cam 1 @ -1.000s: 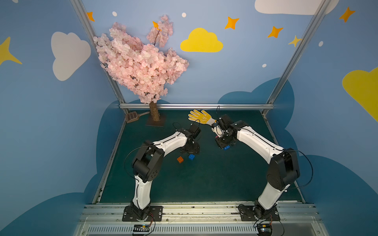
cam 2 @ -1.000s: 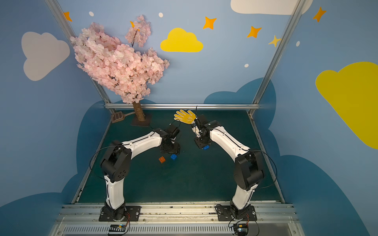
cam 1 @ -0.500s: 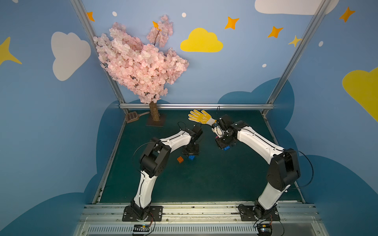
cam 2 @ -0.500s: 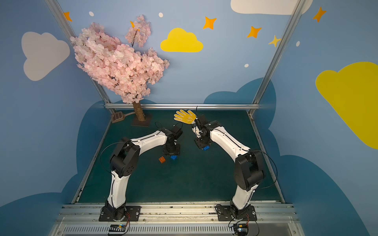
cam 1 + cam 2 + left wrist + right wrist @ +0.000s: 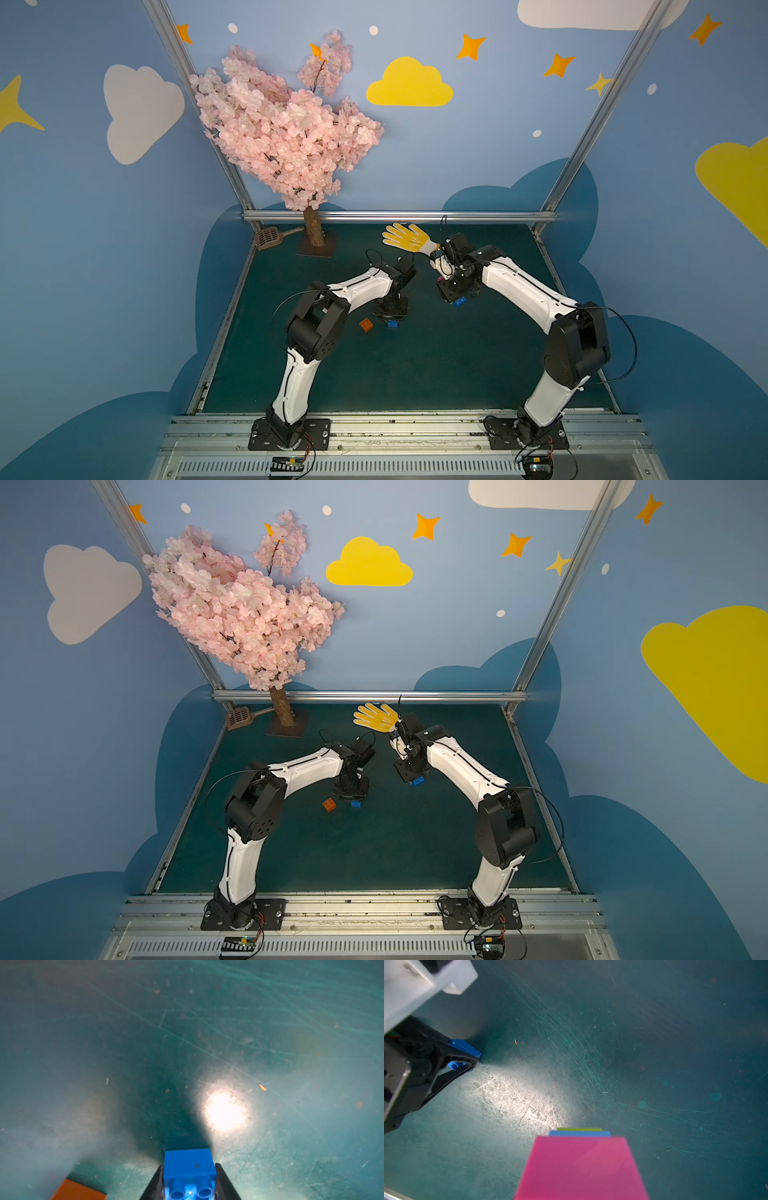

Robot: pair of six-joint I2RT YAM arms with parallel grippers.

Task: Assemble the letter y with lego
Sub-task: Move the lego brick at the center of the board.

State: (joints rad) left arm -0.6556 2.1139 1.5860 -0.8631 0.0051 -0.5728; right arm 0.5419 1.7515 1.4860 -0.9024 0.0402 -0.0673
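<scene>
Where both top views look down on the dark green counter [image 5: 415, 365], we find the left end effector [image 5: 390, 319] pointing downward near the middle. Its jaws are closed on a dark blue brick [image 5: 392, 324] that peeks out under the tips. An orange brick [image 5: 365, 324] lies just beside it, outside the grip. The right end effector [image 5: 454, 297] hangs close by, nearer the yellow glove [image 5: 409, 240], with a blue brick [image 5: 458, 302] showing at its tip.

From the left wrist view, we see the dark blue brick [image 5: 189, 1164] squeezed between two black fingers [image 5: 154, 1185]. It is squarish and glossy, with two round studs facing back at the camera and its smooth face pointing away along the fingers. A corner of the orange brick [image 5: 79, 1190] lies apart from it.

From the right wrist view, a stack of joined bricks [image 5: 581, 1157] fills the lower middle. A pink brick [image 5: 581, 1167] is nearest, then the edge of a light blue bar [image 5: 580, 1133], then a lime green brick [image 5: 579, 1129]. Its long axis runs away from the camera. The pink face hides this end effector's own fingers, so we judge it probably clamped on the stack, which hangs clear of the counter. Across the counter, the left end effector [image 5: 474, 1064] grips its brick [image 5: 466, 1047] low at the surface.
</scene>
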